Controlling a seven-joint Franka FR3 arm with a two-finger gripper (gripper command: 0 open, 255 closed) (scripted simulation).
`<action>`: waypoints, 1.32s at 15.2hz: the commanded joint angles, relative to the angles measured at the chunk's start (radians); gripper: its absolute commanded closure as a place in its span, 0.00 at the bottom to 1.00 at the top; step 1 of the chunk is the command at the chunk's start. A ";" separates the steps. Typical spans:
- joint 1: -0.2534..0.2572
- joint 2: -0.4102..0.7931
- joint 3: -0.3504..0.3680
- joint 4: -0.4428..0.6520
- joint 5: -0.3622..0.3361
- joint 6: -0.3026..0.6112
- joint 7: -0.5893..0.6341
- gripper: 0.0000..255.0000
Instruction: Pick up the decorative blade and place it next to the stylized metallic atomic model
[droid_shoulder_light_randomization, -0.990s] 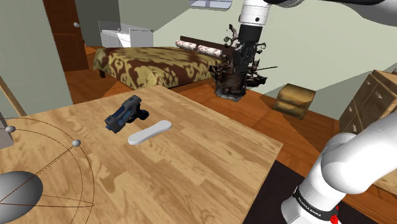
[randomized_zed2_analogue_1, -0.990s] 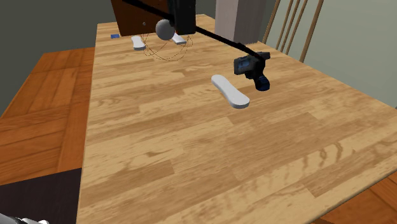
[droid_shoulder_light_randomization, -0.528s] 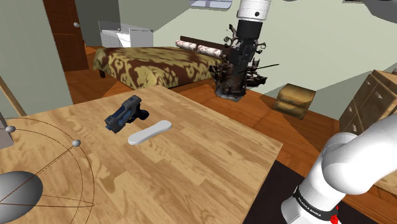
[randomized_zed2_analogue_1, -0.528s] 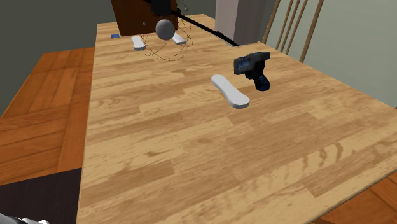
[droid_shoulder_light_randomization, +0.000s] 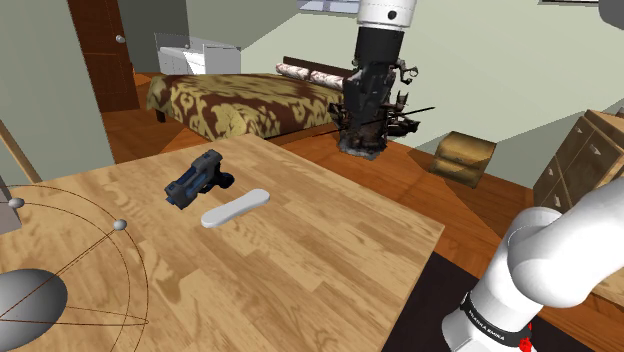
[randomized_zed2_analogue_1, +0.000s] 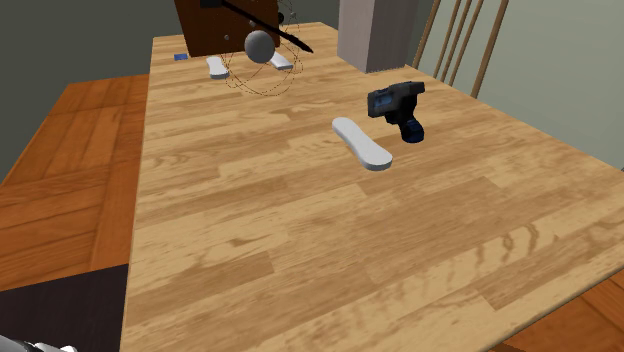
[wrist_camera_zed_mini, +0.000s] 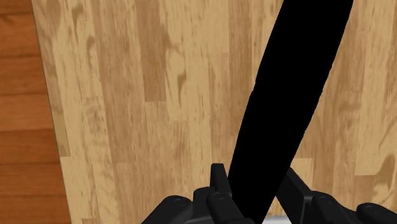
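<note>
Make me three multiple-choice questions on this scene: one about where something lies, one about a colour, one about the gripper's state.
1. Where is the white oblong piece?
A. flat on the wooden table, beside the dark blue handheld tool but apart from it
B. stacked on that tool
C. standing upright against that tool

2. What colour is the decorative blade?
A. white
B. black
C. red

3. What state is the gripper in?
A. open
B. shut on nothing
C. shut on the decorative blade, which is off the table

Answers:
1 A: the shoulder view shows a strip of bare wood between them.
2 B: it shows black against the wood.
3 C: both fingers clasp it in the wrist view, and the second exterior view shows it in the air.
</note>
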 joint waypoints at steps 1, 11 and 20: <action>0.014 0.009 0.038 0.021 0.014 -0.010 0.054 1.00; 0.073 0.132 0.247 0.161 0.040 -0.016 0.331 1.00; 0.148 0.388 0.470 0.402 -0.070 -0.037 0.637 1.00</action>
